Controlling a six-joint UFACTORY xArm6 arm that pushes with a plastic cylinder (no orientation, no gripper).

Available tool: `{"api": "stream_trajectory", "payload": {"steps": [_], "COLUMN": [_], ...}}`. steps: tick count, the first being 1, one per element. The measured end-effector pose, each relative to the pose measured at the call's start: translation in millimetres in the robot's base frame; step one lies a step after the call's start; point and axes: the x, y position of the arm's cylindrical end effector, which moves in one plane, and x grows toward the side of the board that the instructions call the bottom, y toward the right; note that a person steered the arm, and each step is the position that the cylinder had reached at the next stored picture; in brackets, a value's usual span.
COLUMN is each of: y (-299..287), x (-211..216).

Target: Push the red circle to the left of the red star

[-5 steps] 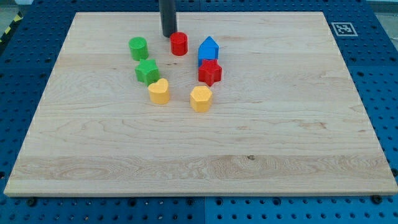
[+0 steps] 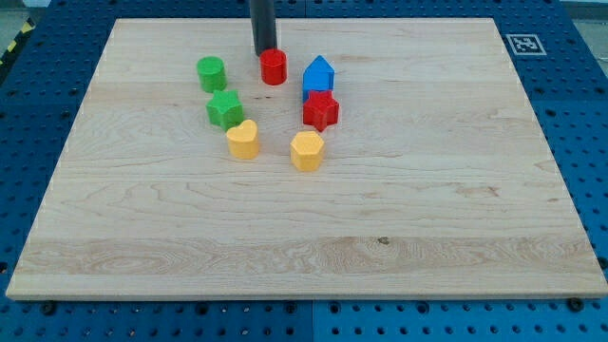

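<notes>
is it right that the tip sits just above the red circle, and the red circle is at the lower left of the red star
Not quite. The camera view shows the red circle at the upper left of the red star, not the lower left. The rest holds: my tip sits just above the red circle, slightly toward the view's left.

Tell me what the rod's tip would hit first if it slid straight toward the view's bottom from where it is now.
Probably the red circle. My tip sits just above it and slightly to its left, so it would likely catch the circle's upper-left edge. Beyond that, the yellow heart lies lower in roughly the same line.
</notes>
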Motion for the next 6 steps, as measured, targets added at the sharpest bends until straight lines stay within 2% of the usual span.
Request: {"api": "stream_trajectory", "payload": {"steps": [3, 6], "y": [1.2, 17.4], "x": [54.5, 57.3]}}
